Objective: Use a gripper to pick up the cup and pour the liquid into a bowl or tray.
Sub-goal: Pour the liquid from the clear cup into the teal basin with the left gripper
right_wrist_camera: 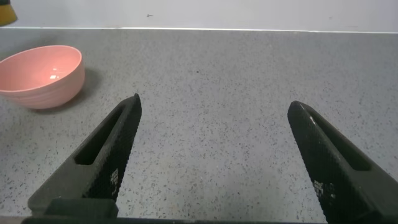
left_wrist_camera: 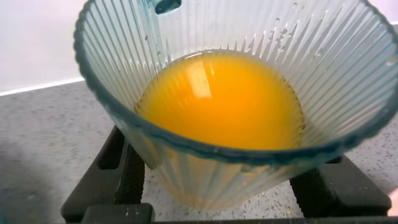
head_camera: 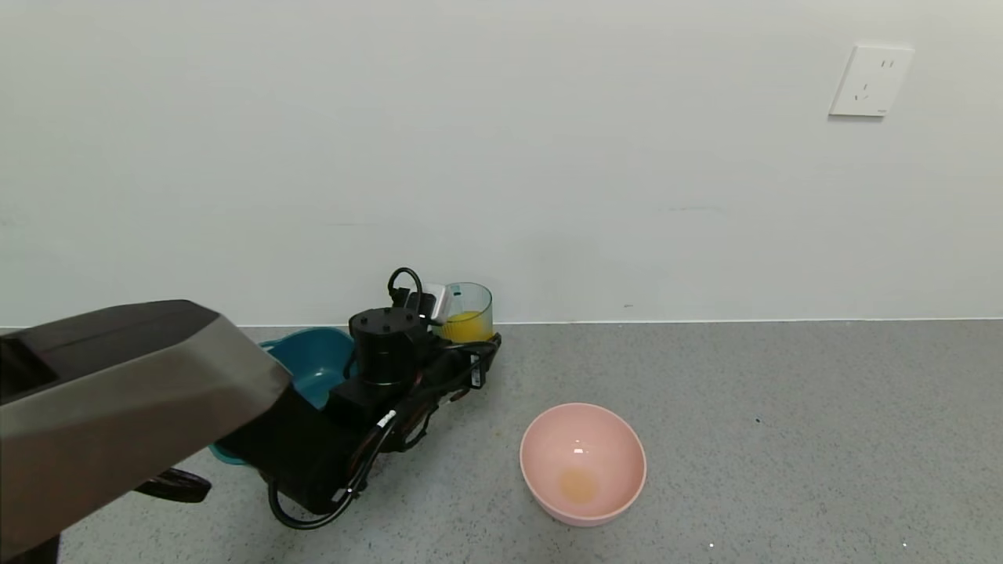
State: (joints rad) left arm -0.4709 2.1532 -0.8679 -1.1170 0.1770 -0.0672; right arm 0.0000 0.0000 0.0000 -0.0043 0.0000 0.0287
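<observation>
One vessel in hand, one receiver close by. Item: small clear pale blue-green ribbed plastic cup (head_camera: 468,312), upright, about a third full of opaque orange-yellow liquid (head_camera: 465,324), held near the wall line above the grey speckled floor (head_camera: 783,423). Holder: the left gripper (head_camera: 470,345), a black arm end with cables and a small white box on top; in the left wrist view its black fingers (left_wrist_camera: 118,171) sit against either side of the cup's base, closed to the width of the tumbler, so the cup reads as grasped. The base is clear of the floor. Receiver: dark teal oblong plastic tub (head_camera: 313,368), largely hidden behind the left arm, lying at roughly 9 o'clock from the cup, near it, with its long axis running towards the robot. Judgement: the pour turns on carrying the cup towards 9 o'clock and tipping its rim that way, over the tub's wall. Also present: round pink plastic bowl (head_camera: 584,462), faint yellowish stain inside, at about 5 o'clock from the cup, well apart. Right gripper (right_wrist_camera: 211,162): idle, held over bare floor, fingers spread wide, holding nothing.
</observation>
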